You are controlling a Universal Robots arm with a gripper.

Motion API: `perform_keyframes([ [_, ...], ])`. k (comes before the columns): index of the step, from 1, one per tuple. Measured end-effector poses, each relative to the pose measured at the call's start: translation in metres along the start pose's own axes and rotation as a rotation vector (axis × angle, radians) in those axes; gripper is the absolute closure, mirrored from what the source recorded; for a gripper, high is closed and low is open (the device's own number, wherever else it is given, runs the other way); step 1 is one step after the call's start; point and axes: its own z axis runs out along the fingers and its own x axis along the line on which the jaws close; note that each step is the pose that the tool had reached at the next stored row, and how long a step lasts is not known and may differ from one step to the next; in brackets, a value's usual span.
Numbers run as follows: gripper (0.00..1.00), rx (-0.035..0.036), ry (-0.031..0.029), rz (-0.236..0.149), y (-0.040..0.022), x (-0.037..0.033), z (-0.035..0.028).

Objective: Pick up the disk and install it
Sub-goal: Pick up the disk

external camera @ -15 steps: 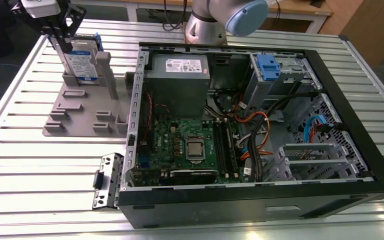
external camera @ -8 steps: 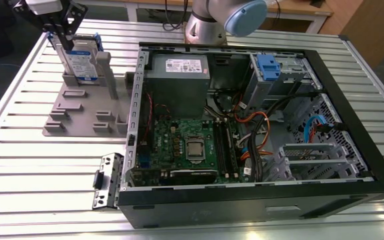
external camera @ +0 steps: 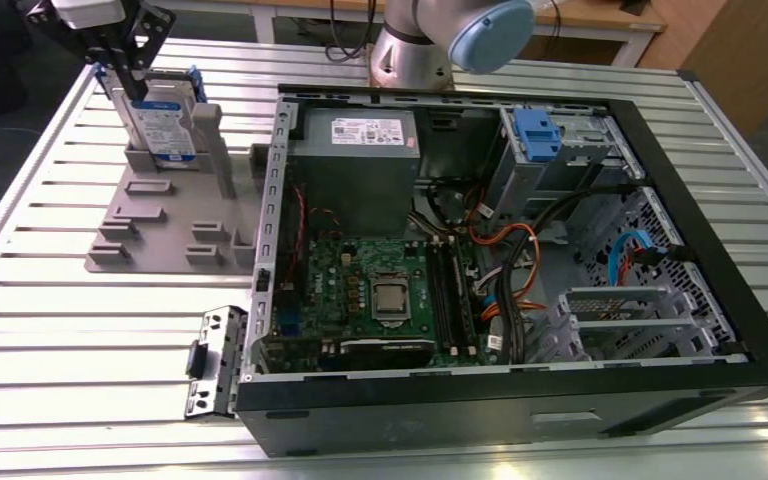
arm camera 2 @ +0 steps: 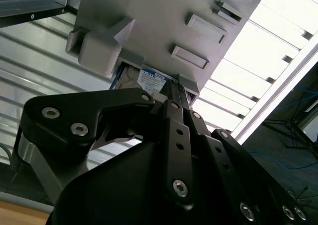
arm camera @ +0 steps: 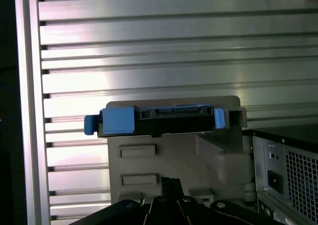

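Observation:
The disk (external camera: 168, 125), silver with a white-and-blue label and a blue carrier, stands upright on edge in a grey holder (external camera: 157, 235) at the exterior view's left. My gripper (external camera: 133, 92) hangs over the disk's upper edge with its fingers drawn together to a point and nothing between them. I cannot tell whether it touches the disk. In the first wrist view the disk's blue-framed top edge (arm camera: 159, 119) lies beyond the gripper (arm camera: 164, 181). In the second wrist view the disk's label (arm camera 2: 151, 80) shows just past the gripper (arm camera 2: 173, 90), inside the holder (arm camera 2: 164, 16).
An open computer case (external camera: 704, 250) lies beside the holder on the slatted metal table (external camera: 37, 330). Inside are a grey power supply box (external camera: 357, 150), a green board (external camera: 371, 290) and a drive bay with a blue latch (external camera: 534, 130). The arm's base (external camera: 418, 45) stands behind the case.

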Motion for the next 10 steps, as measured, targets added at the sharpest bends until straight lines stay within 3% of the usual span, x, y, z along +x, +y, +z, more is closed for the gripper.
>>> perform_keyframes([
  [6, 0.90, -0.0003, 0.0001, -0.012, 0.0000, 0.0000, 0.0000],
  [10, 0.90, -0.0013, 0.0006, -0.047, 0.0000, 0.0000, 0.0000],
])
